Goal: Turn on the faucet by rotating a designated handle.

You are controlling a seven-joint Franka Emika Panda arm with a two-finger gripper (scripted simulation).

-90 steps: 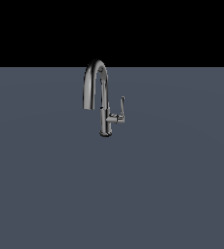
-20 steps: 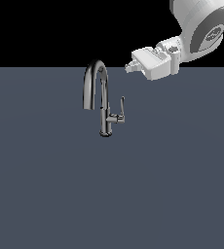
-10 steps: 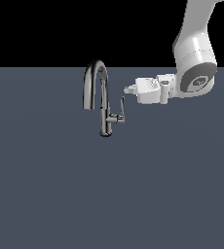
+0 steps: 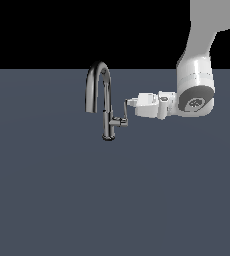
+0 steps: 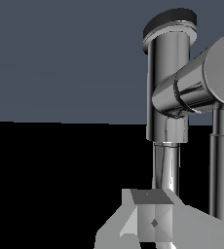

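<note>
The dark chrome faucet (image 4: 105, 95) stands on the grey surface, its arched spout curving down toward the exterior view's left. The handle (image 4: 126, 109) is a thin upright lever on a short stub at the column's right side. My gripper (image 4: 131, 102) reaches in horizontally from the exterior view's right, its fingers together, its tip right at the top of the lever and holding nothing. In the wrist view the faucet column (image 5: 168, 87), the stub (image 5: 192, 90) and the lever (image 5: 222, 165) fill the frame close up, beyond my gripper (image 5: 153, 216).
The flat grey surface (image 4: 62, 200) spreads all around the faucet. My white arm (image 4: 194, 90) comes down from above at the exterior view's right. Nothing else stands in view.
My arm came into view from the upper right, lowered and moved left. The gripper tip has gone from well clear of the faucet to right beside the lever. The faucet looks unchanged.
</note>
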